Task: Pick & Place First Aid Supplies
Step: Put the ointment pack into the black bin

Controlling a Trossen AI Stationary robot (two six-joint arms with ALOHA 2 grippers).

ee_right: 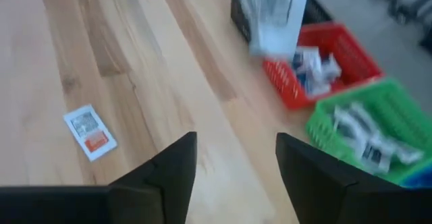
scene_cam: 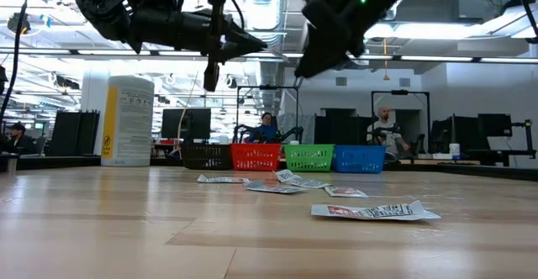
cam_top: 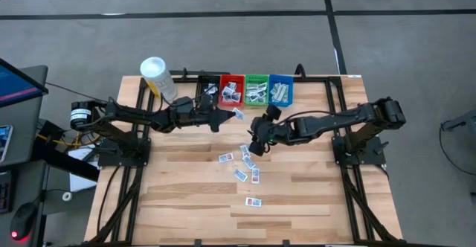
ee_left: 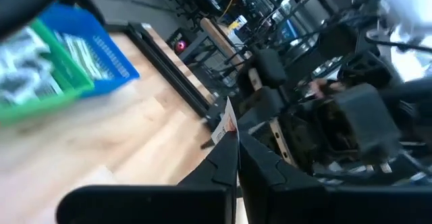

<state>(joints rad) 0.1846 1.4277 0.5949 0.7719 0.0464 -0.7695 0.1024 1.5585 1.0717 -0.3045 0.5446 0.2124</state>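
My left gripper (cam_top: 225, 118) hangs over the table's far middle, shut on a small white first aid packet (cam_top: 238, 114) that is lifted clear in front of the bins. The same packet (ee_right: 273, 15) shows in the air in the right wrist view. My right gripper (cam_top: 254, 144) hovers just to the right and nearer, open (ee_right: 236, 162) and tilted down over bare wood with nothing between its fingers. Several more packets (cam_top: 249, 161) lie flat on the table's middle, one (ee_right: 90, 133) near my right gripper. My left gripper pinches the packet by one edge (ee_left: 228, 135) between its two fingertips. The fingers lie level and come from the table's left. The packet sticks out beyond the fingertips, edge-on in the wrist view, clear of the table.
A black (cam_top: 204, 91), a red (cam_top: 230, 89), a green (cam_top: 256, 89) and a blue bin (cam_top: 281, 89) stand in a row at the far edge, holding packets. A white tub with a yellow-and-white label (cam_top: 158, 76) stands at the far left. One packet (cam_top: 253, 201) lies nearer the front.
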